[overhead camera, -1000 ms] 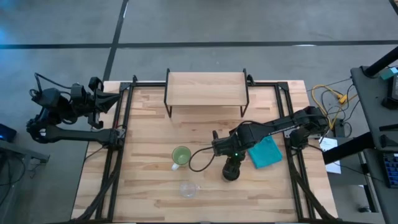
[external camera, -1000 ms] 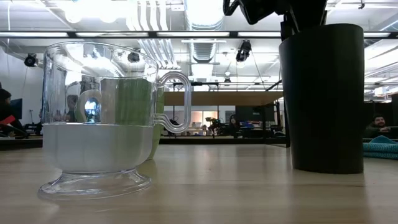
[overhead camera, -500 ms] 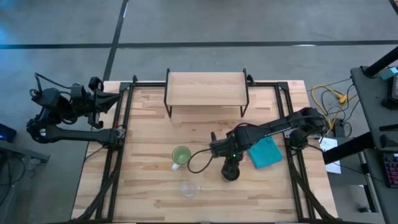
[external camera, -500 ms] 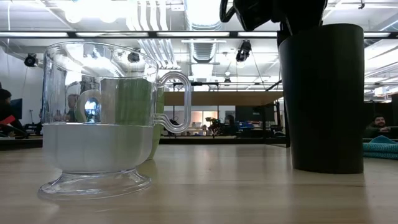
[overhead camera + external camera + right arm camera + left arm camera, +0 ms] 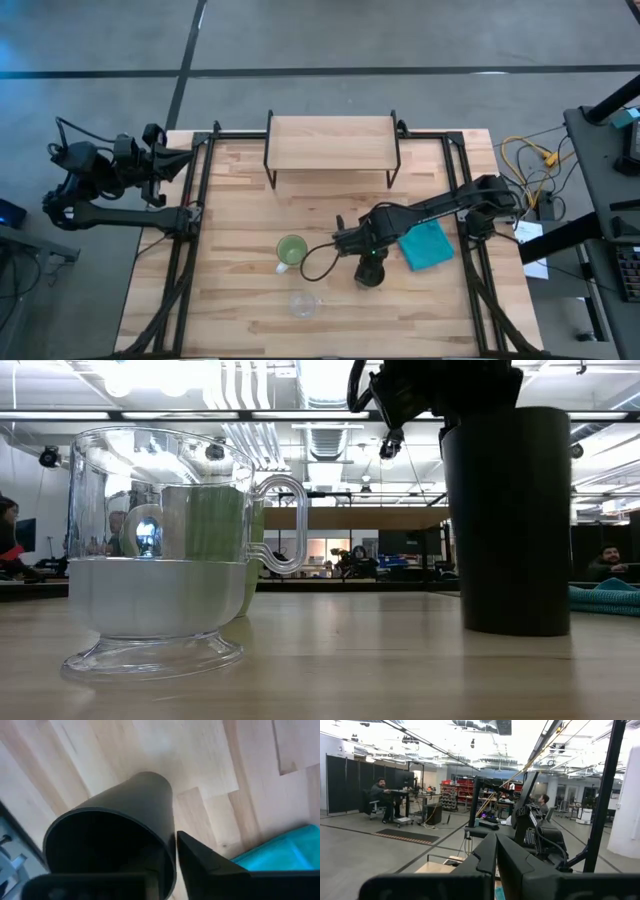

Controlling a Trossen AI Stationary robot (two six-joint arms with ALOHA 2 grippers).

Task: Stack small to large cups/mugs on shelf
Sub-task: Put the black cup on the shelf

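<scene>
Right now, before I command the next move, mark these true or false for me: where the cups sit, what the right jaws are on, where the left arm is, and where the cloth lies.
1. The shelf already holds a cup. False: its board is bare; all three cups stand on the table.
2. The right gripper is at the black cup, one finger outside its rim. True.
3. The green mug stands between the clear glass cup and the shelf. True.
4. The left gripper is reaching for the green mug. False: it waits at the table's far left edge.
5. The teal cloth lies left of the green mug. False: it lies right of the black cup.
</scene>
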